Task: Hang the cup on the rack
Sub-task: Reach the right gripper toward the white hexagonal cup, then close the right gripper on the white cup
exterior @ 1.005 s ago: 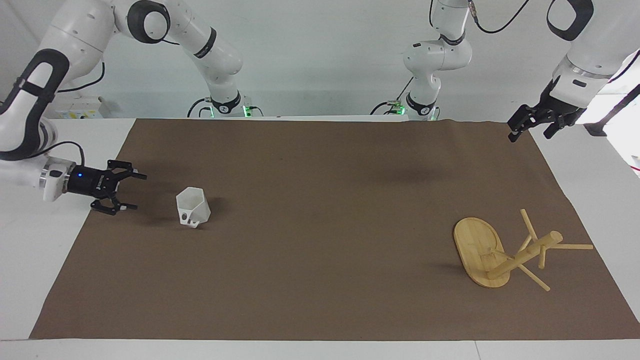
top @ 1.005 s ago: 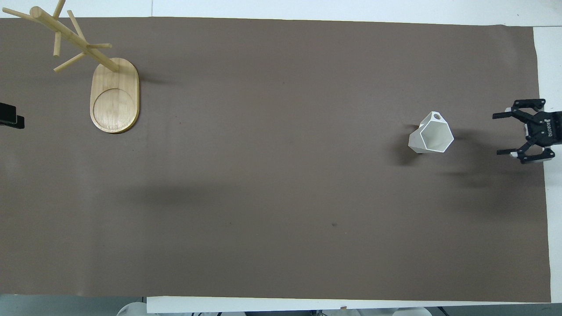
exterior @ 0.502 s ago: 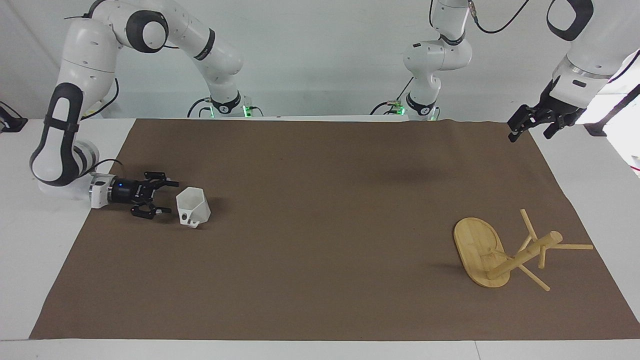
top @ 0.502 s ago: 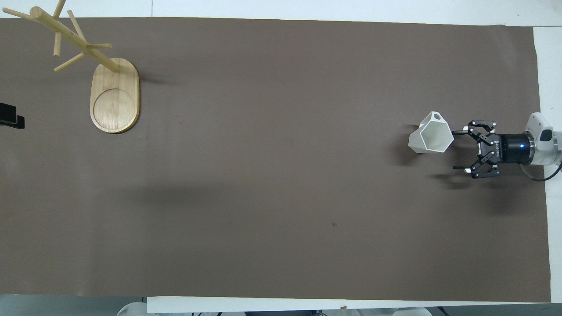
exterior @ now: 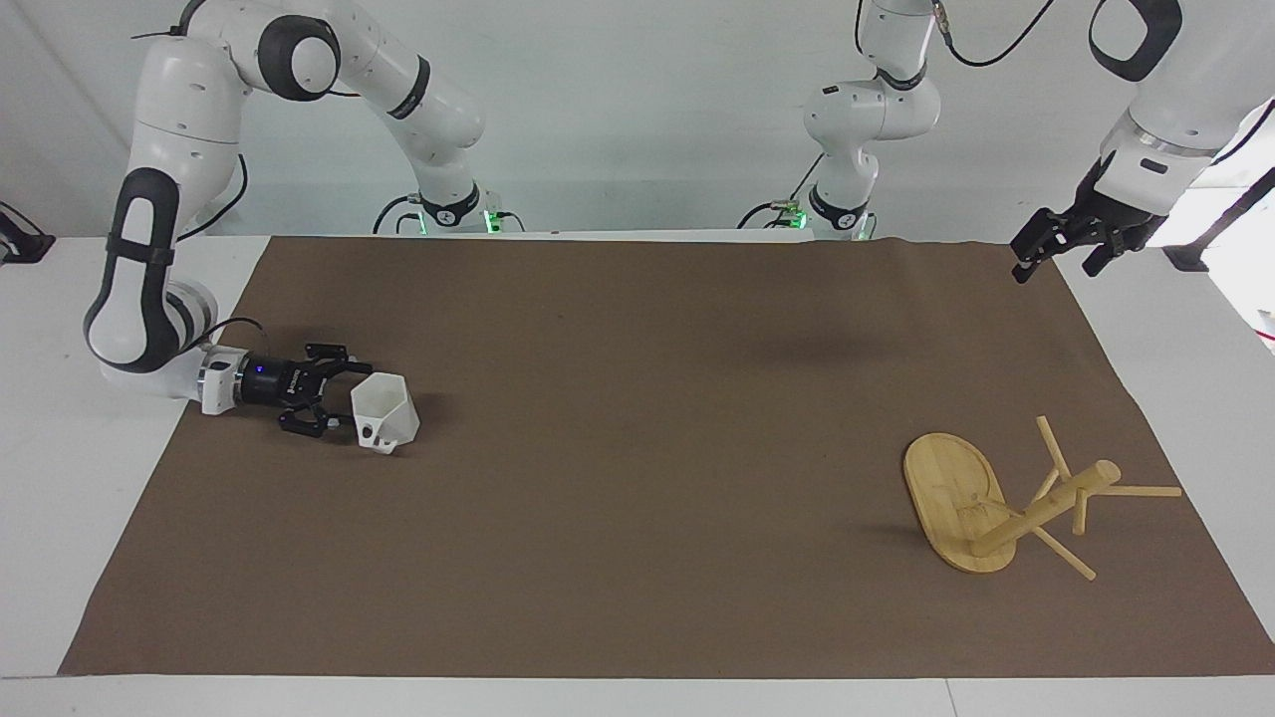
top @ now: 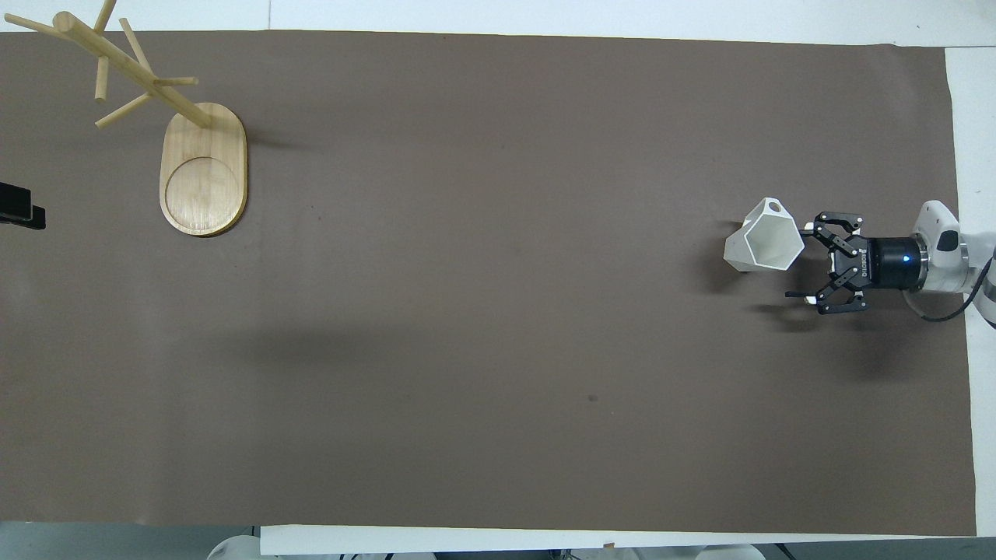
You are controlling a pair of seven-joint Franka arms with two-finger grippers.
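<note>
- A brown mat (exterior: 637, 468), matte and faintly creased, covers nearly all of the white table (exterior: 60, 478), which shows bare only as strips along the edges.
- The right arm (exterior: 159, 199), glossy white with black joints, comes in from its own end and lies low and level over the mat's edge, wrist pointing at the cup.
- The left arm (exterior: 1165, 90) waits, raised above the middle of the mat's edge at its own end.
- The rack (exterior: 1006, 503), light bamboo, stands at the left arm's end, farther from the robots than the cup: a flat oval base with a ring cut into it, a round post, thin round pegs sticking out at angles.
- The right gripper (exterior: 337, 396), black, with splayed links, has its fingers spread wide and holds nothing. One fingertip (top: 809, 228) sits right at the cup's rim on the side facing the right arm's end; whether it touches cannot be told. The other fingertip hangs clear over the mat, nearer the robots than the cup.
- The left gripper (exterior: 1058, 254) is held open and empty over that edge.
- The cup (exterior: 384, 412), small, white and matte, stands on the mat at the right arm's end: hexagonal rim, flat facets tapering downward, an angular pierced handle on the side farther from the robots.
</note>
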